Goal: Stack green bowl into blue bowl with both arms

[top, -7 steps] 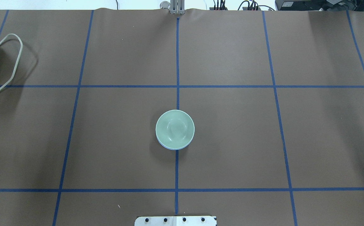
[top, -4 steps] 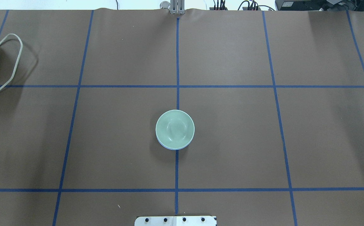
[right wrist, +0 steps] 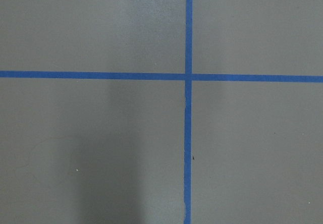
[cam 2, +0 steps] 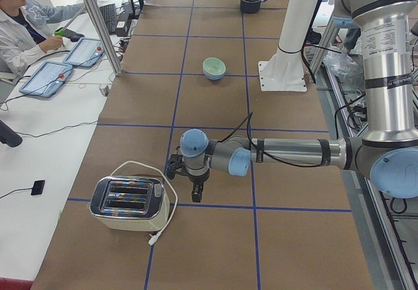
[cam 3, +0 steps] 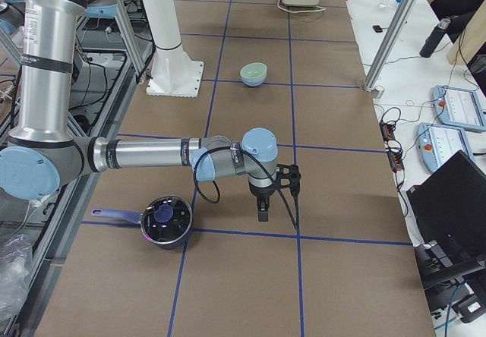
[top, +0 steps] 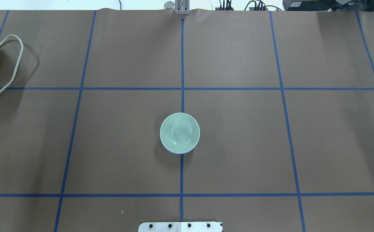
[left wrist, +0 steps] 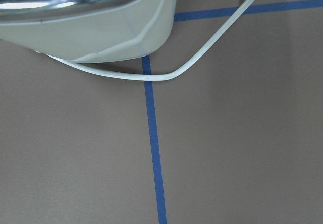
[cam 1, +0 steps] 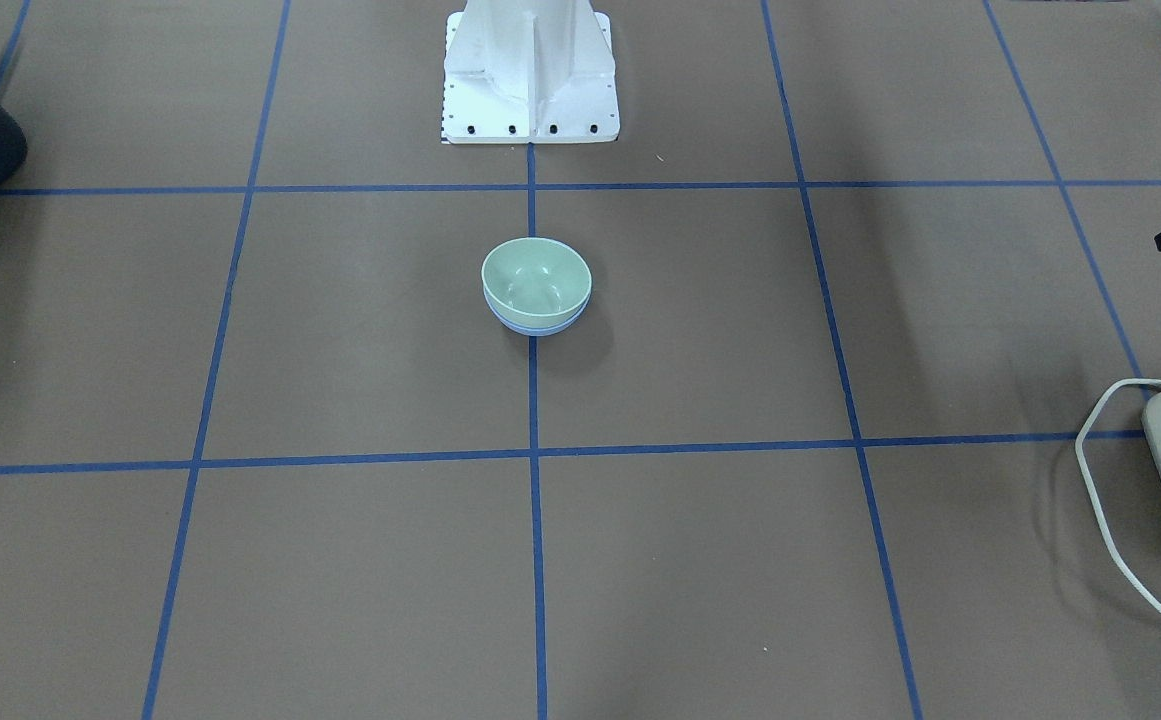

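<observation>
The pale green bowl (top: 179, 132) sits nested inside the blue bowl (top: 177, 151) at the table's middle, on the centre tape line. Only a thin blue rim shows under the green one. The stack also shows in the front view, green bowl (cam 1: 536, 277) over blue bowl (cam 1: 537, 324). Both arms are far from it. My left gripper (cam 2: 198, 191) hangs near the toaster in the left side view. My right gripper (cam 3: 263, 212) hangs near a pot in the right side view. I cannot tell whether either is open or shut. Neither wrist view shows fingers or bowls.
A cream toaster (cam 2: 127, 202) with a white cord lies at the table's left end, also in the left wrist view (left wrist: 91, 17). A dark pot (cam 3: 165, 219) stands at the right end. The white pedestal (cam 1: 530, 70) stands behind the bowls. An operator sits beyond the table (cam 2: 26, 22).
</observation>
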`<state>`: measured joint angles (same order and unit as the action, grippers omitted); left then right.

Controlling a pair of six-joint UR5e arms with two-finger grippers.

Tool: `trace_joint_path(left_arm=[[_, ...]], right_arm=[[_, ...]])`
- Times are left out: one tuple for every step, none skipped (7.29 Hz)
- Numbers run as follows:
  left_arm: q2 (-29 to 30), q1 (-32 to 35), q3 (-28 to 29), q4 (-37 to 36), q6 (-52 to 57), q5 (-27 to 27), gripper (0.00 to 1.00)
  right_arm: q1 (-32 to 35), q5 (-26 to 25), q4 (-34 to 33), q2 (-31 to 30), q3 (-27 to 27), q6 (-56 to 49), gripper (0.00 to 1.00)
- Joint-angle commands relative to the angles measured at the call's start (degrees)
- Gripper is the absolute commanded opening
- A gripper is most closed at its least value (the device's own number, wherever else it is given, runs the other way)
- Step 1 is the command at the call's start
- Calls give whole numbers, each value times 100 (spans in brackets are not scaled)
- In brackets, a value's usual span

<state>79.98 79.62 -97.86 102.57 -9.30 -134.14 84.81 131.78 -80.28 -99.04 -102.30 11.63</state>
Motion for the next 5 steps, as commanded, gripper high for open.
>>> trace_joint_path(left_arm=[[0, 54, 4, 0, 7, 2, 98], [0, 54, 4, 0, -2, 2, 98], [0, 54, 4, 0, -2, 2, 98], [0, 54, 4, 0, -2, 2, 98], [0, 54, 4, 0, -2, 2, 98]], right_arm=[[0, -3, 21, 16, 34, 6, 100], [0, -3, 21, 8, 26, 6, 100], [0, -12, 21, 16, 35, 6, 100], [0, -3, 21, 25, 26, 6, 100], [0, 23, 21, 25, 26, 6, 100]])
